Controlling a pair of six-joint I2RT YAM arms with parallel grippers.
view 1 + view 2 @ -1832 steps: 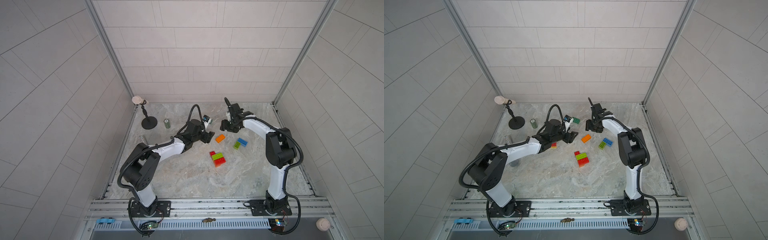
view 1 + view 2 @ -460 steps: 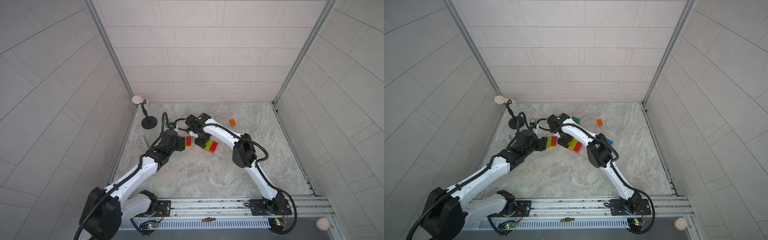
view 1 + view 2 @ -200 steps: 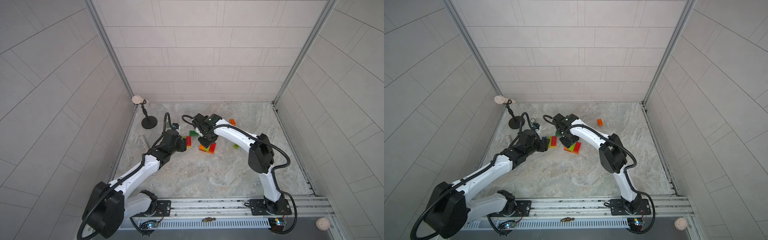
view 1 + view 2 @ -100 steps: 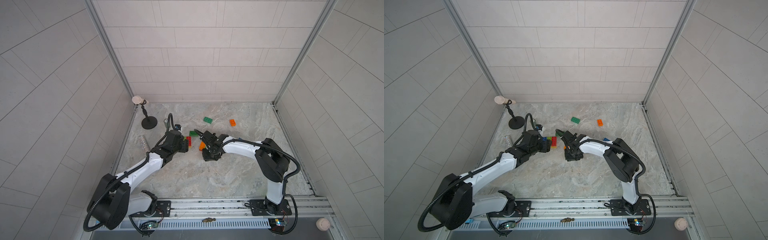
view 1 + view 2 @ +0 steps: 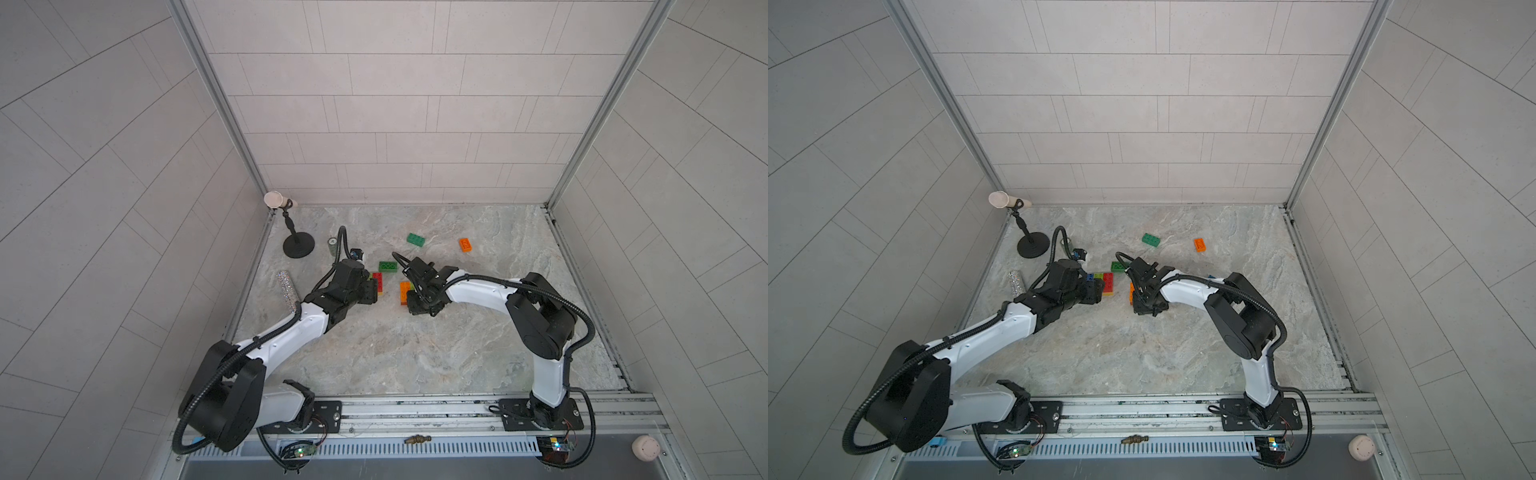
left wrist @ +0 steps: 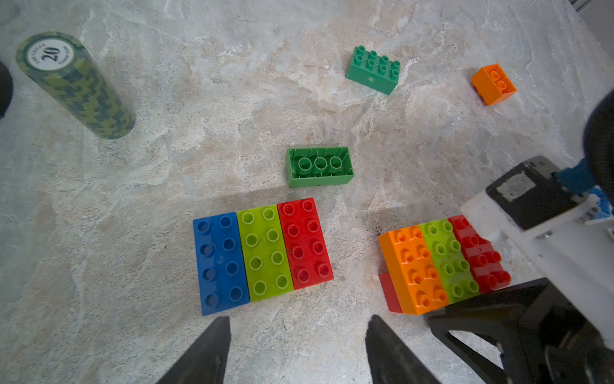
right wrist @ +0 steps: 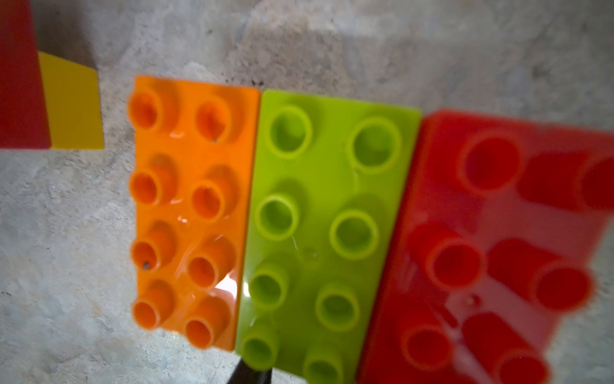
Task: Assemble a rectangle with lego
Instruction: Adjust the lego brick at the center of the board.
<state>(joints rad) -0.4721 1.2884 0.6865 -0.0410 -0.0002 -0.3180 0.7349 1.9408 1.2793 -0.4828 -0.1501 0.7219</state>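
I see blue-lime-red bricks [image 6: 262, 256], orange-lime-red bricks [image 6: 442, 262], and a green zigzag-patterned chip stack [image 6: 76, 86] on a grey marbled tabletop [image 6: 133, 232].

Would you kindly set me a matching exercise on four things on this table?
Things:
1. blue brick
2. green brick nearest it
3. farther green brick
4. poker-chip stack

States:
A. marked 20 on top
B. hollow side up
C. in a row with lime brick and red brick
D. studs up, alone

Pairs: 1-C; 2-B; 3-D; 4-A
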